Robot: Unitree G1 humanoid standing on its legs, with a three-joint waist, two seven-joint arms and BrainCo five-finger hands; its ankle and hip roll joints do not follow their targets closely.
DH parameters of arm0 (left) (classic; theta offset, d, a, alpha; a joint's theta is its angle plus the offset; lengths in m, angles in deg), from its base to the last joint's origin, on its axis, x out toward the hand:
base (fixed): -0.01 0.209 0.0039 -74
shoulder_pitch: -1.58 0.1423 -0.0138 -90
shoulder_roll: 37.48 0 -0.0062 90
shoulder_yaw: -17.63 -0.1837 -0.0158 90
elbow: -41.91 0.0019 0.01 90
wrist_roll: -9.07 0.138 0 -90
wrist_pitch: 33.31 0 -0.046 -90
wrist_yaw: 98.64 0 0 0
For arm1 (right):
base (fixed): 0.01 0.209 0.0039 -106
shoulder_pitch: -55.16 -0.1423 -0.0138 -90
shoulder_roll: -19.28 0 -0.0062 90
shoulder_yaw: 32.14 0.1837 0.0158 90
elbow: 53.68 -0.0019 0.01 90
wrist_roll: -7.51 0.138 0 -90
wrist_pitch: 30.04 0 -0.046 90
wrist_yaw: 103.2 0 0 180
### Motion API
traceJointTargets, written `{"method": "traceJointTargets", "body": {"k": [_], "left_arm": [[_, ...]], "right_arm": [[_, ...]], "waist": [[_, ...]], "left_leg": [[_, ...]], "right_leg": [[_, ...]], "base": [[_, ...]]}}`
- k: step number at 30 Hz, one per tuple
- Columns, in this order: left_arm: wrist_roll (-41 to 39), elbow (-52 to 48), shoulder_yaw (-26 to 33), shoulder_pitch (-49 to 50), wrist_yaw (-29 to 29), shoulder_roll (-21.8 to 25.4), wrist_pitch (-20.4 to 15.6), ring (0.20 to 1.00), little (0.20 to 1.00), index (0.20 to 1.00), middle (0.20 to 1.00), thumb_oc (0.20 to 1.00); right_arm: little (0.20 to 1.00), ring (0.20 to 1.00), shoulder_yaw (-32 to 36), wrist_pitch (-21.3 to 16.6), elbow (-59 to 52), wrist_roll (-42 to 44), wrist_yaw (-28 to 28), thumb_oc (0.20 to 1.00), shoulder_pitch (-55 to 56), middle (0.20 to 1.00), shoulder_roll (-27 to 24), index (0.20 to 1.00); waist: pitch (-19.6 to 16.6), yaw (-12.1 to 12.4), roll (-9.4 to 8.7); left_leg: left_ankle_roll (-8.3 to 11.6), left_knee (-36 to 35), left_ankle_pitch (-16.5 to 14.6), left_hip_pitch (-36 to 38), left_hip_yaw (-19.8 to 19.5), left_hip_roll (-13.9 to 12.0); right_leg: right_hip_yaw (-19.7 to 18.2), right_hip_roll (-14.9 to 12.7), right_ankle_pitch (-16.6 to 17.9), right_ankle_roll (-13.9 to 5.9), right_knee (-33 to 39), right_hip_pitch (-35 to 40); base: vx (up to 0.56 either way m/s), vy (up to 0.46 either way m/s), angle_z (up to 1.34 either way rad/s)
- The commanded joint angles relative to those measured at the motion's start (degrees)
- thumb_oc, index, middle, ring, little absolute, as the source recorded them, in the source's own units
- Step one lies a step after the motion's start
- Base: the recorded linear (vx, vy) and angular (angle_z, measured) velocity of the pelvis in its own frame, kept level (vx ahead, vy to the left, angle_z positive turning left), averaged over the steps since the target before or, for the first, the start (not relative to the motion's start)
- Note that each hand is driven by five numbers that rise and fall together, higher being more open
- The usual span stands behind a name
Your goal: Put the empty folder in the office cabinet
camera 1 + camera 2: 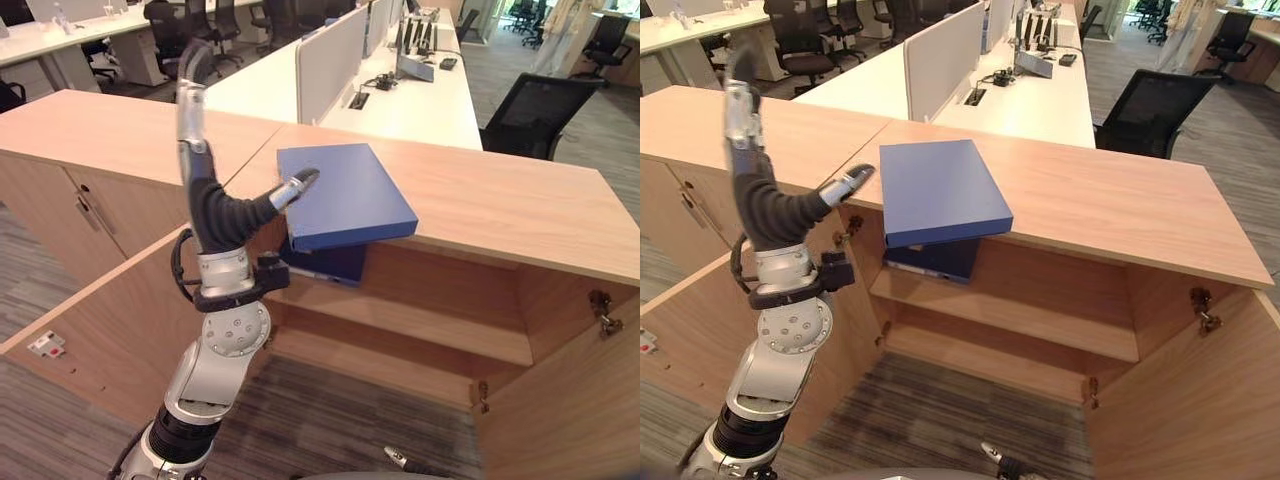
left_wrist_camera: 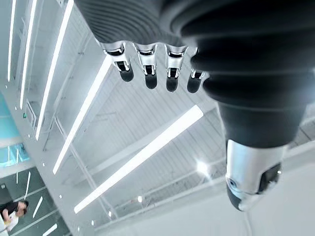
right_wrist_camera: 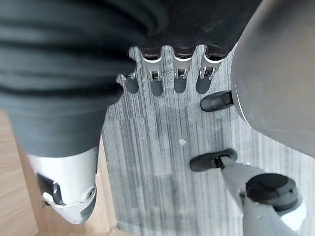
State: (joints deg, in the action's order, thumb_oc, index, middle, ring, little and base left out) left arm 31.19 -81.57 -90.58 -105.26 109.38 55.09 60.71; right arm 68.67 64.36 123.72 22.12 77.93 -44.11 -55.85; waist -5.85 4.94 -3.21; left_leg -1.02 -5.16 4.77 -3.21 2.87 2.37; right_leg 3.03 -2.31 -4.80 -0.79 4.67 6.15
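Note:
A blue folder [image 1: 345, 195] lies flat on the wooden top of the office cabinet [image 1: 500, 210], its near corner sticking out over the front edge. My left hand [image 1: 208, 205] is raised just left of it, open, fingers [image 2: 150, 73] straight up and thumb stretched toward the folder's left edge; I cannot tell whether it touches. My right hand [image 3: 157, 81] hangs low over the carpet, open and holding nothing. A darker blue folder [image 1: 325, 262] sits inside the cabinet, below the top one.
Both cabinet doors stand open, the left door [image 1: 120, 330] beside my left arm and the right door [image 1: 580, 400] at the lower right. A shelf [image 1: 430, 330] crosses the inside. White desks [image 1: 400, 100] and a black chair [image 1: 535, 110] stand behind.

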Motion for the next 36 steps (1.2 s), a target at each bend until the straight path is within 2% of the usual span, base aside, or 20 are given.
{"method": "traceJointTargets", "body": {"k": [1,7,11,15,17,19,20,24,26,33,36], "left_arm": [[4.54,7.66,-1.63,-5.11,-5.55,-0.90,-1.79,1.000,1.000,1.000,1.000,1.000],[6.71,16.09,-5.65,-9.40,-8.11,-2.22,-2.11,1.000,1.000,1.000,1.000,1.000],[9.70,25.20,-7.36,-12.34,-8.49,-3.18,-0.67,1.000,1.000,1.000,1.000,1.000],[11.03,28.94,-8.17,-13.85,-9.43,-3.75,0.14,1.000,1.000,1.000,1.000,1.000],[12.94,34.13,-8.82,-15.63,-10.07,-4.38,1.63,1.000,1.000,1.000,1.000,1.000],[12.98,34.31,-8.87,-15.74,-9.99,-4.47,1.60,1.000,1.000,1.000,1.000,1.000],[14.73,37.53,-9.34,-17.01,-10.26,-5.04,3.17,1.000,1.000,1.000,1.000,1.000],[17.22,41.79,-10.22,-18.65,-10.08,-5.50,5.17,1.000,1.000,1.000,1.000,1.000],[19.63,47.58,-10.73,-20.63,-9.97,-5.80,7.96,1.000,1.000,1.000,1.000,1.000],[22.85,54.68,-12.72,-24.02,-11.88,-5.42,11.23,1.000,1.000,1.000,1.000,1.000],[25.18,58.69,-14.15,-25.76,-13.35,-4.81,14.09,1.000,1.000,1.000,1.000,1.000]], "right_arm": [[1.000,1.000,0.91,2.37,3.34,-0.12,0.65,1.000,2.12,1.000,2.18,1.000],[1.000,1.000,0.30,3.57,3.00,-0.76,0.94,1.000,1.85,1.000,2.14,1.000],[1.000,1.000,-0.38,4.35,2.82,-1.13,1.44,1.000,1.93,1.000,2.49,1.000],[1.000,1.000,-0.67,4.63,2.82,-1.41,1.41,1.000,1.93,1.000,2.56,1.000],[1.000,1.000,-0.98,4.96,2.89,-1.72,1.67,1.000,2.23,1.000,2.66,1.000],[1.000,1.000,-0.95,4.97,2.87,-1.72,1.68,1.000,2.22,1.000,2.65,1.000],[1.000,1.000,-1.19,5.22,2.85,-1.96,1.72,1.000,2.31,1.000,2.72,1.000],[1.000,1.000,-1.50,5.62,2.91,-2.10,1.82,1.000,2.36,1.000,2.80,1.000],[1.000,1.000,-1.85,5.96,2.66,-2.33,1.83,1.000,2.45,1.000,2.93,1.000],[1.000,1.000,-2.28,6.49,2.56,-2.83,1.54,1.000,2.58,1.000,2.93,1.000],[1.000,1.000,-2.29,6.84,2.46,-2.84,1.75,1.000,2.63,1.000,2.95,1.000]], "waist": [[-3.12,-0.61,1.11],[-3.87,-1.48,1.33],[-4.63,-2.35,1.33],[-4.99,-2.69,1.30],[-5.48,-3.17,1.31],[-5.48,-3.13,1.32],[-5.77,-3.40,1.31],[-6.04,-3.68,1.35],[-6.41,-4.02,1.47],[-6.71,-4.31,1.73],[-6.90,-4.52,1.82]], "left_leg": [[0.82,0.16,-5.89,2.85,-2.02,-1.68],[0.77,0.16,-6.15,3.27,-1.60,-1.81],[0.68,0.16,-6.47,3.71,-1.20,-1.82],[0.71,0.16,-6.68,3.81,-0.96,-1.90],[0.73,0.16,-6.91,3.92,-0.59,-2.04],[0.73,0.16,-6.91,3.90,-0.58,-2.04],[0.72,0.16,-7.06,3.89,-0.41,-2.07],[0.69,0.16,-7.21,3.94,-0.25,-2.05],[0.63,0.16,-7.43,4.10,-0.03,-2.15],[0.56,0.16,-7.76,4.27,0.28,-2.17],[0.54,0.16,-7.93,4.38,0.45,-2.19]], "right_leg": [[-1.08,1.91,5.60,2.23,0.33,-5.20],[-1.26,1.84,5.38,2.28,0.33,-4.97],[-1.80,1.97,5.23,2.34,0.33,-4.93],[-2.05,2.00,5.13,2.40,0.33,-4.95],[-2.30,1.99,5.05,2.39,0.33,-4.99],[-2.31,1.99,5.05,2.39,0.33,-5.01],[-2.55,1.99,5.03,2.39,0.33,-5.12],[-2.84,2.05,4.93,2.37,0.33,-5.14],[-3.04,2.02,4.92,2.35,0.33,-5.25],[-3.43,2.08,4.78,2.34,0.33,-5.33],[-3.64,2.09,4.77,2.31,0.33,-5.38]], "base": [[0.00,0.000,0.00],[0.00,0.001,-0.01],[0.01,0.012,-0.05],[0.00,0.008,-0.03],[0.00,0.000,0.00],[0.00,0.000,0.00],[0.00,0.000,0.00],[0.00,0.003,-0.04],[0.01,0.011,-0.13],[0.00,0.005,-0.03],[0.00,0.000,0.00]]}}
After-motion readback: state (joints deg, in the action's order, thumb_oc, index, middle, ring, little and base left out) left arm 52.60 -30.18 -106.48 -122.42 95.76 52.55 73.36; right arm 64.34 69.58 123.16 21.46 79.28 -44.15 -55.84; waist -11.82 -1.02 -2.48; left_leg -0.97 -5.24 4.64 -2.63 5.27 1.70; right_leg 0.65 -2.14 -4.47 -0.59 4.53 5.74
